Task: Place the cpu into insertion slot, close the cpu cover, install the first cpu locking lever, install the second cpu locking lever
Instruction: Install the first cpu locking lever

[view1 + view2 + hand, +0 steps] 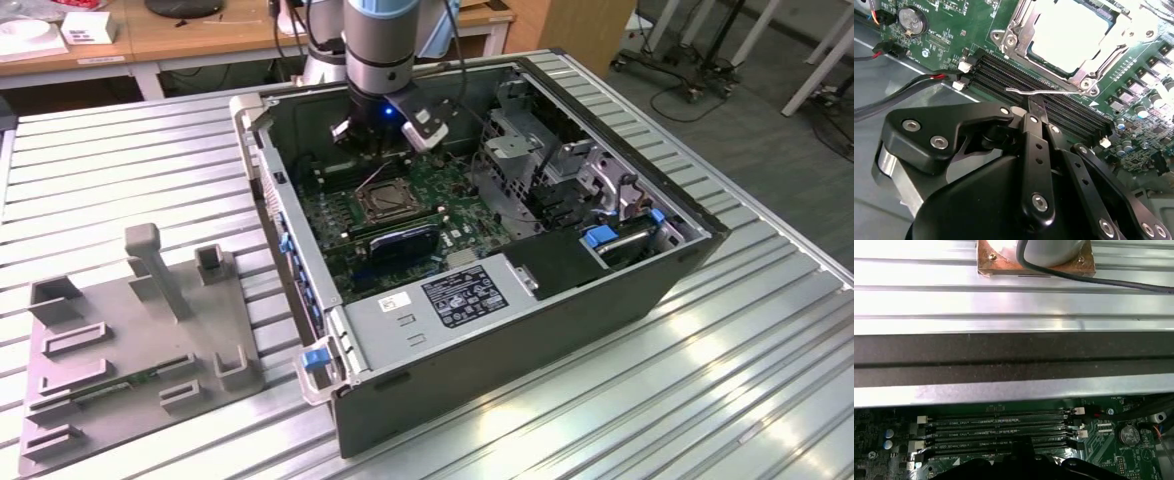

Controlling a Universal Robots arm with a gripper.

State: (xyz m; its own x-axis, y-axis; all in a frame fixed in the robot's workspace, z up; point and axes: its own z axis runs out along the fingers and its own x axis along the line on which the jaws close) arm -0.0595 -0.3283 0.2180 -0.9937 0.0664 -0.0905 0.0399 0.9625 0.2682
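Cpu (1069, 30) within cpu cover (1021, 37), jaws tight together; PC case (534, 370) on ribbed metal table (721, 400), desks (200, 38) behind.

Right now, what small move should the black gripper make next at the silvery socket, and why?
Probably nudge the thin silvery wire lever toward the silvery frame-shaped cpu cover. The shut black gripper sits at it. That cover is closed over the flat silvery square cpu, yet the lever lies over the long black memory slots, seemingly unlatched.

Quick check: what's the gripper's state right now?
Gripper: shut, tips at the thin locking lever; it is not actually gripping it.
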